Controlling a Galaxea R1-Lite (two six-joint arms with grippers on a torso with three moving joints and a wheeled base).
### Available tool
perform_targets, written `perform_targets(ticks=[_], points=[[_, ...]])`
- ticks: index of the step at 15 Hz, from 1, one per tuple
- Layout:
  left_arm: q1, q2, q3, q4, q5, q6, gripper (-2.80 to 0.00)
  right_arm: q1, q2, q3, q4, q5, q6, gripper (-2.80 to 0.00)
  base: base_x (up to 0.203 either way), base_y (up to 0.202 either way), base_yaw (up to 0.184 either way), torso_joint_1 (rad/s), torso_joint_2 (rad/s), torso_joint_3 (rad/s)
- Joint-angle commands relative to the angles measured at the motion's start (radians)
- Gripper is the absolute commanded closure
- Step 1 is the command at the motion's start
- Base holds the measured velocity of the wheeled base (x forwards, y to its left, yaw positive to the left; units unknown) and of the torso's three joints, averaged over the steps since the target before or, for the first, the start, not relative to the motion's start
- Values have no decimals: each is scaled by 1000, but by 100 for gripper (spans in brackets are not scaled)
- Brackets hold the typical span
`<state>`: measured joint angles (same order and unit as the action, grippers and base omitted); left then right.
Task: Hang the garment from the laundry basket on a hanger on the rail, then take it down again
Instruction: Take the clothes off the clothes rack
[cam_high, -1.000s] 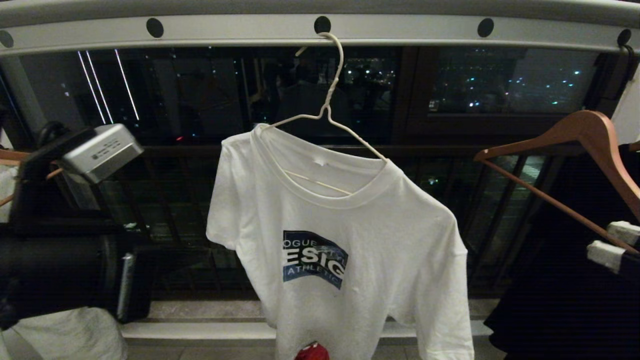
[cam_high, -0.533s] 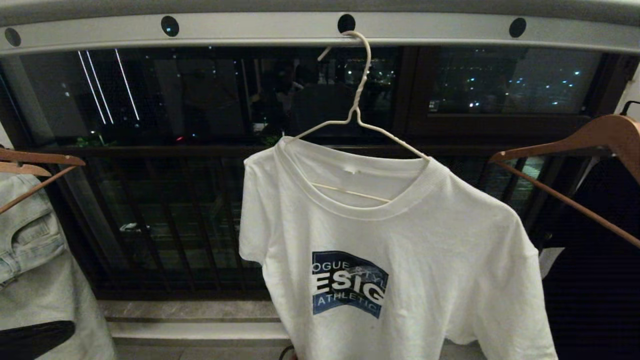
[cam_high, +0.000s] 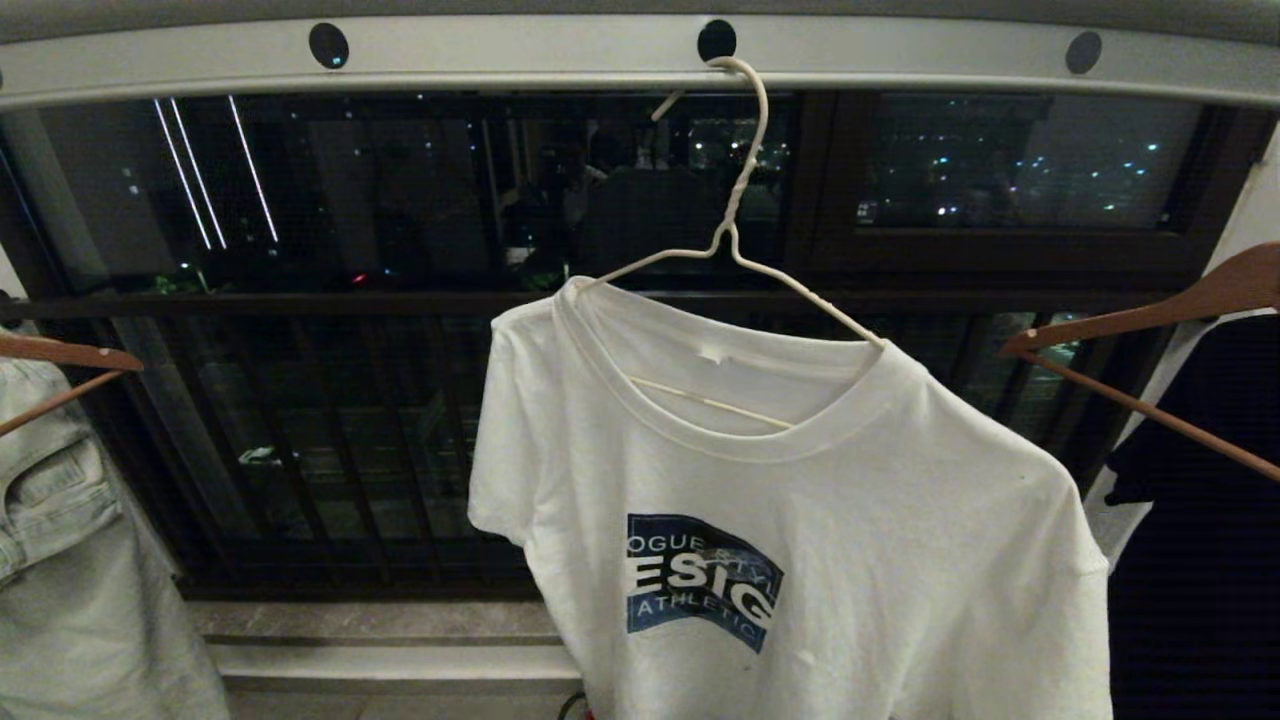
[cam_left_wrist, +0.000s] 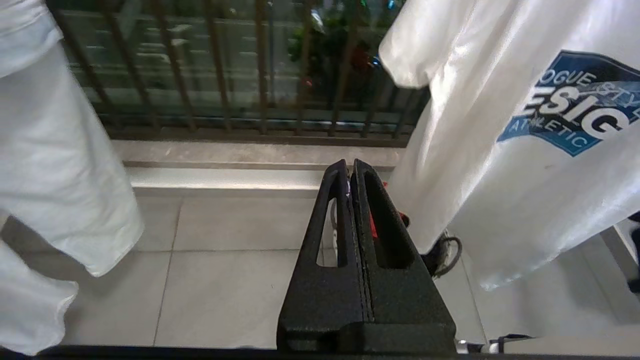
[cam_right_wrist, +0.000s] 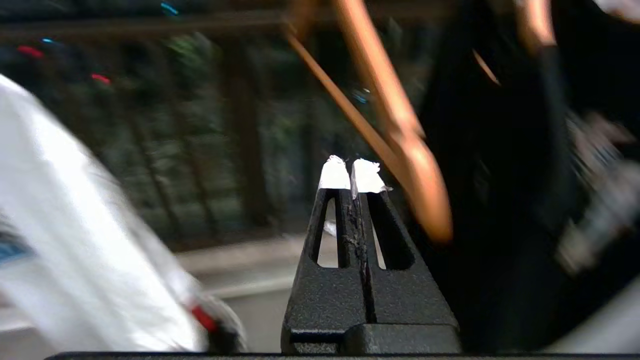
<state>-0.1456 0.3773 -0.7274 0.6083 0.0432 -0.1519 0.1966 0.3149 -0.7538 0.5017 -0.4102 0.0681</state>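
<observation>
Garment (cam_high: 800, 540), one: white T-shirt, long axis hanging down, printed logo facing me, collar tilted lower toward my right. It hangs on the hanger (cam_high: 735, 235), one, thin white wire, hooked at a hole of the rail (cam_high: 500, 60).

Wooden hangers: one on each side (cam_high: 1150, 320) (cam_high: 60, 352), apart from the shirt's sleeves.

My left gripper (cam_left_wrist: 348, 167): fingers together, empty, low beside the shirt's hem.

My right gripper (cam_right_wrist: 350, 172): taped tips together, empty, near the brown hanger.
</observation>
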Motion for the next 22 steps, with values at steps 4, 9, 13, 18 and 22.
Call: perform_targets(ticks=[4, 9, 13, 18, 22], points=[[144, -124, 60, 17, -120, 17, 0, -104, -20, -13, 97, 22, 6, 0, 0, 0, 0, 0, 0, 0], [157, -267, 316, -60, -140, 64, 0, -112, -41, 178, 73, 84, 57, 0, 0, 0, 0, 0, 0, 0], [149, -376, 520, -301, -137, 109, 0, -172, -111, 256, 32, 127, -25, 0, 0, 0, 0, 0, 0, 0], [149, -376, 602, -468, -80, 160, 0, -180, -320, 526, -209, 369, -108, 0, 0, 0, 0, 0, 0, 0], [149, -376, 682, -619, 53, 304, 0, -181, -314, 719, -485, 404, -262, 0, 0, 0, 0, 0, 0, 0]])
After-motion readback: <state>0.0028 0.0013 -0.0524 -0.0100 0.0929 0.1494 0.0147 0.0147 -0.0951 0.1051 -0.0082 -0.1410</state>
